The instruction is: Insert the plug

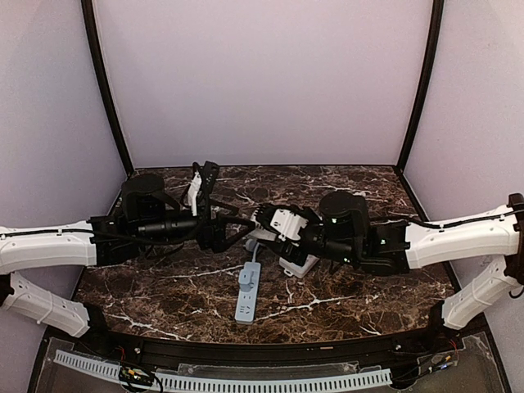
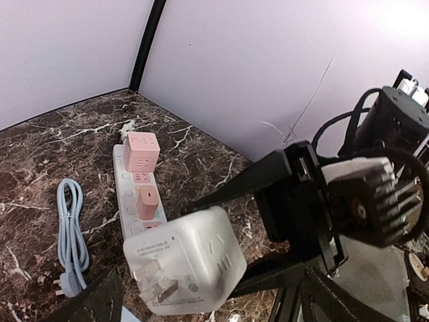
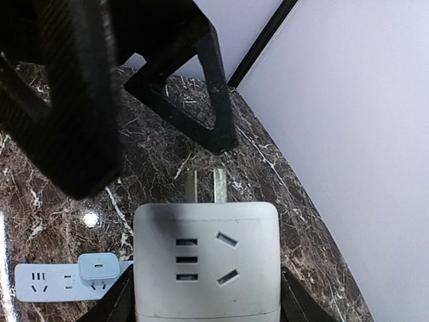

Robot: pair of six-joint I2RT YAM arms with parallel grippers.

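A white cube plug [image 1: 284, 221] with two metal prongs is held in the air by my right gripper [image 1: 274, 223], which is shut on its sides. In the right wrist view the plug [image 3: 206, 261] fills the space between the gripper [image 3: 204, 298] fingers, prongs pointing away. The power strip [image 1: 248, 293] lies flat on the marble below, with a small charger in it [image 3: 99, 267]. My left gripper [image 1: 236, 233] is open and empty, facing the plug from the left. In the left wrist view the plug [image 2: 184, 268] shows prongs-first, with another strip [image 2: 137, 194] behind.
A white block [image 1: 300, 264] sits on the table right of the strip. A coiled grey cable [image 2: 70, 235] lies beside the strip. Two plugs occupy a second strip's sockets [image 2: 141, 151]. Purple walls enclose the marble table [image 1: 164, 286] at the back and sides.
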